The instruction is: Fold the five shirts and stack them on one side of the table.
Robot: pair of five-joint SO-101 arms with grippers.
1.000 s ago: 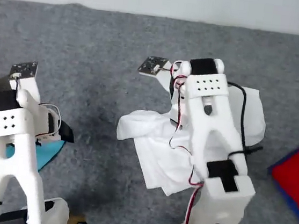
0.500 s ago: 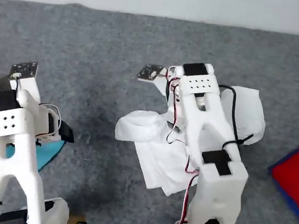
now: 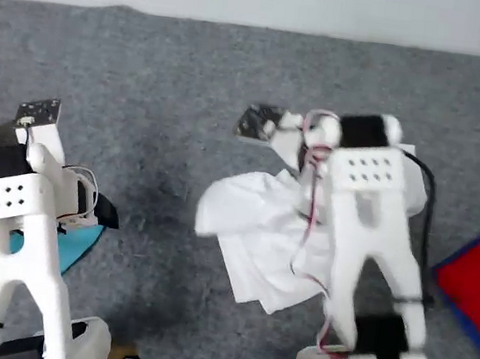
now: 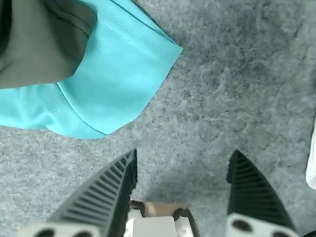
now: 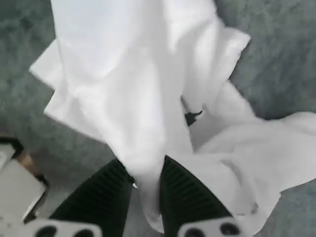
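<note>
A crumpled white shirt (image 3: 255, 233) lies at the table's middle, partly under my right arm (image 3: 364, 194). In the right wrist view my right gripper (image 5: 145, 180) is shut on a pinched fold of the white shirt (image 5: 128, 89), which hangs stretched from the fingers. My left arm (image 3: 12, 197) stands at the left over a teal shirt (image 3: 76, 243). Seen from the left wrist, my left gripper (image 4: 182, 170) is open above bare carpet, with the teal shirt (image 4: 98, 84) just beyond it and a dark grey shirt (image 4: 39, 39) lying on top of that.
A red shirt with a blue edge (image 3: 476, 280) lies at the right edge of the table. Grey carpet (image 3: 165, 76) covers the table, with free room at the back and between the arms. The white wall runs along the far edge.
My right arm has swung to the right, pulling the gripped fold of the white shirt with it; the shirt's left bulge has flattened and shifted right. The left arm has not moved.
</note>
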